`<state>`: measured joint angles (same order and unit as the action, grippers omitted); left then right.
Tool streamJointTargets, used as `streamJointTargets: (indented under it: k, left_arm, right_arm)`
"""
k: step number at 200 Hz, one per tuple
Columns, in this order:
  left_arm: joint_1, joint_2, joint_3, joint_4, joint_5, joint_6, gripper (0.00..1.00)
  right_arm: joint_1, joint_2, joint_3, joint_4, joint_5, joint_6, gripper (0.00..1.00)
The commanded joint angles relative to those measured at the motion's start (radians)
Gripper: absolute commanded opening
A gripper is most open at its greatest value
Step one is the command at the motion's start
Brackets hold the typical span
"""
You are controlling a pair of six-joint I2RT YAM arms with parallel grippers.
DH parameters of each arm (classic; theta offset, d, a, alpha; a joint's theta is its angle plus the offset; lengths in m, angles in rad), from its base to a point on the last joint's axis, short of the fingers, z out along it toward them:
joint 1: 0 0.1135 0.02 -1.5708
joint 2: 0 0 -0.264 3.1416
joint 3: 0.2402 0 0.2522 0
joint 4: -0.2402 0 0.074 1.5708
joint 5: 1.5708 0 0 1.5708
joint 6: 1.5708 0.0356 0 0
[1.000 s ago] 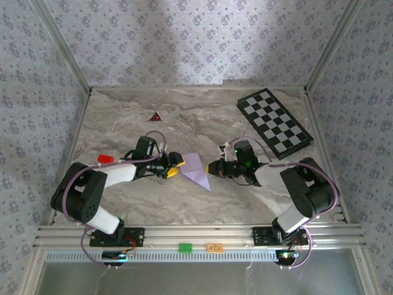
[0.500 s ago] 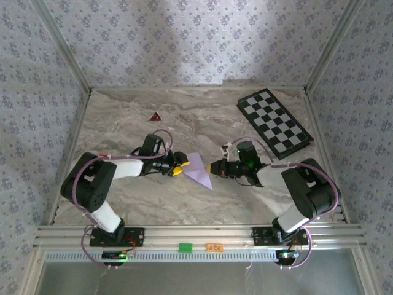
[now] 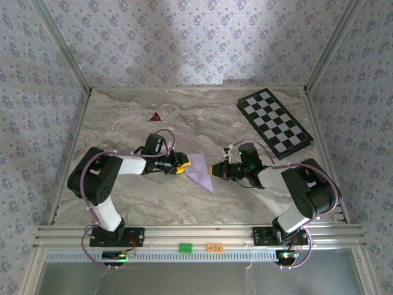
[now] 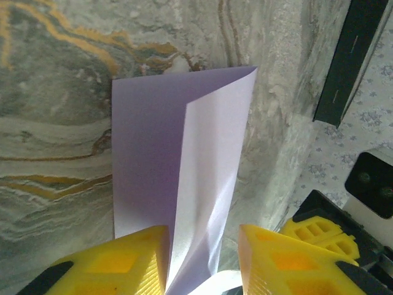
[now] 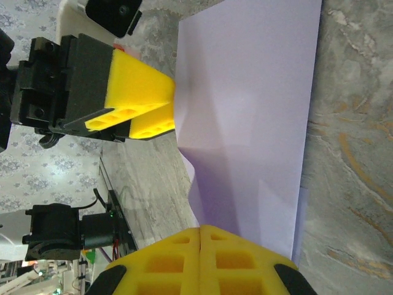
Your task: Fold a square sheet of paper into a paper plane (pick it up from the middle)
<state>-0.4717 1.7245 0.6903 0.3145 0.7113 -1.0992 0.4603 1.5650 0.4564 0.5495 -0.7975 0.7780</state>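
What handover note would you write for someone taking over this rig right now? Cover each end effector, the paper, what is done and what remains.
Left end effector: jaws apart, straddling a raised flap of the square sheet of paper.
Right end effector: shut, pinching the sheet's opposite edge.
Sheet: middle of the marble table, between the two arms, one crease showing.
Done: first fold started, flap not yet flat.
Left: press that fold down, then all further folds; no dart shape yet.

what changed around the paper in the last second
The left gripper reached right, its jaws narrowing around the raised fold of the pale lilac square sheet of paper. The right gripper stayed shut on its opposite edge. Black-and-white checkered board and small dark red triangle: unmoved.
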Motion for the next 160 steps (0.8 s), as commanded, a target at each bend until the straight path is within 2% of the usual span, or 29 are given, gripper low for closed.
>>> streamJointTargets:
  k: [1, 47, 60, 106, 131, 160]
  left_arm:
    - [-0.004, 0.011, 0.004, 0.062, 0.029, -0.014, 0.35]
    - [-0.004, 0.029, -0.005, 0.104, 0.049, -0.029, 0.31]
    - [-0.005, 0.033, -0.005, 0.103, 0.047, -0.028, 0.27]
    - [-0.005, 0.027, -0.008, 0.074, 0.027, -0.008, 0.24]
    - [-0.005, 0.014, -0.003, 0.028, 0.005, 0.020, 0.19]
    - [-0.007, -0.016, -0.017, 0.008, -0.042, 0.023, 0.09]
  right_arm:
    - [-0.008, -0.009, -0.007, -0.019, 0.004, -0.002, 0.07]
    - [-0.010, -0.008, -0.010, -0.024, 0.018, 0.001, 0.07]
    - [-0.010, -0.010, -0.012, -0.032, 0.022, -0.002, 0.07]
    - [-0.013, -0.026, -0.012, -0.054, 0.035, -0.006, 0.08]
    - [-0.015, -0.039, -0.009, -0.064, 0.043, -0.008, 0.12]
    - [-0.009, -0.093, -0.009, -0.089, 0.056, -0.006, 0.18]
